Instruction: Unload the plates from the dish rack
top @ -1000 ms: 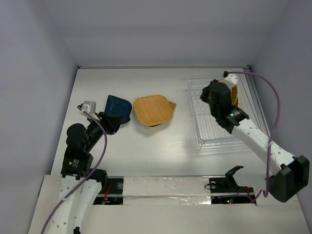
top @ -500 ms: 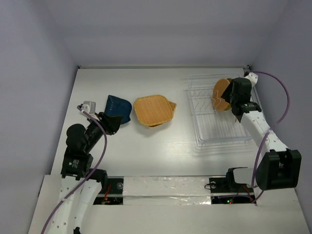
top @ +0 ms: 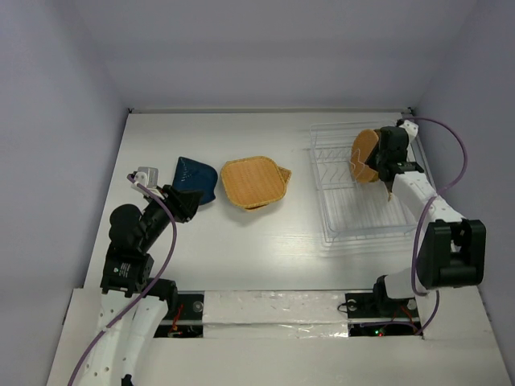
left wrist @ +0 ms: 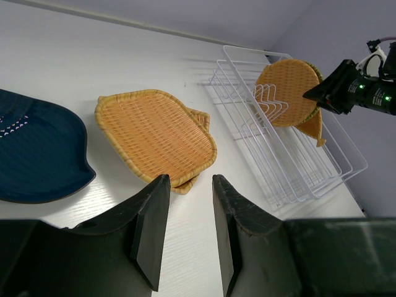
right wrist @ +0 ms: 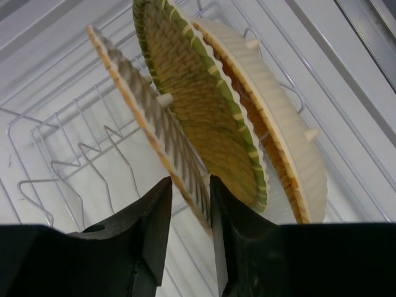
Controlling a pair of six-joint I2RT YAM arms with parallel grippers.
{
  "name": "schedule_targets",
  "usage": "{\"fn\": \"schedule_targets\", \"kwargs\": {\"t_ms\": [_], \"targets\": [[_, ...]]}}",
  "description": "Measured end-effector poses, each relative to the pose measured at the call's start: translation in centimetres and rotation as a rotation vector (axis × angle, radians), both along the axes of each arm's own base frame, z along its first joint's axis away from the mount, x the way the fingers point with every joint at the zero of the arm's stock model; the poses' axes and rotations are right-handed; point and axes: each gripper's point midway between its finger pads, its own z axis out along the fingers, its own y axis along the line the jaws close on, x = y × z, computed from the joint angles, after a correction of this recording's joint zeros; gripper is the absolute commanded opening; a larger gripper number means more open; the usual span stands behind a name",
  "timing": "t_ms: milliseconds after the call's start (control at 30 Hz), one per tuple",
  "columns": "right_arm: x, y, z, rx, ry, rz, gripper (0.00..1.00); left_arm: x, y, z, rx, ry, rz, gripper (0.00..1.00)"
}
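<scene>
Three orange-yellow plates (top: 364,153) stand upright in the clear dish rack (top: 354,233) at the right. In the right wrist view the nearest plate (right wrist: 148,117), a green-rimmed one (right wrist: 204,105) and a pale-backed one (right wrist: 278,136) lean side by side. My right gripper (right wrist: 190,182) is open, its fingers straddling the nearest plate's lower rim; it also shows in the top view (top: 385,157). Two orange plates (top: 252,181) lie stacked on the table, with the dark blue plate (top: 195,178) to their left. My left gripper (left wrist: 190,180) is open and empty, low beside the blue plate (left wrist: 37,154).
The rack's white wire dividers (right wrist: 74,154) stand to the left of the plates. The rack's right wall lies close to the table's right edge and the side wall. The stacked orange plates (left wrist: 154,133) lie between my left gripper and the rack (left wrist: 297,167).
My right arm swung from over the rack's middle to its right side, and the gripper closed in on the upright plates. The left arm has not moved.
</scene>
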Motion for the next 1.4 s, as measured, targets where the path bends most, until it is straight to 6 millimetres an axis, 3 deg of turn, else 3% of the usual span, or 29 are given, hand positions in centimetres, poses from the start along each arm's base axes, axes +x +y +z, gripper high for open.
{"fn": "schedule_targets", "kwargs": {"t_ms": [167, 367, 633, 933, 1100, 1233, 1300, 1400], "targets": [[0.4, -0.6, -1.0, -0.042, 0.034, -0.005, 0.14, 0.0, 0.0, 0.0, 0.000, 0.000, 0.000, 0.31], [-0.2, -0.7, -0.2, -0.068, 0.037, 0.015, 0.02, 0.0, 0.0, 0.0, 0.000, 0.000, 0.000, 0.31], [-1.8, -0.5, 2.7, -0.097, 0.001, 0.027, 0.00, 0.0, 0.0, 0.0, 0.000, 0.000, -0.003, 0.31], [-3.3, 1.9, 4.0, -0.164, 0.022, 0.078, 0.00, 0.0, -0.1, -0.1, -0.001, 0.003, -0.005, 0.31], [-4.6, 4.2, 7.9, -0.131, -0.079, 0.127, 0.00, 0.1, -0.1, -0.2, 0.000, 0.008, -0.006, 0.31], [-4.7, 9.3, 11.4, -0.020, -0.209, 0.266, 0.00, 0.1, -0.1, -0.3, 0.000, 0.014, -0.006, 0.31], [-4.8, 11.8, 12.3, 0.039, -0.249, 0.340, 0.00, 0.2, -0.1, -0.3, 0.001, 0.015, -0.006, 0.31], [-4.7, 14.0, 12.6, 0.116, -0.281, 0.407, 0.00, 0.2, -0.1, -0.3, 0.000, 0.016, -0.006, 0.31]]}}
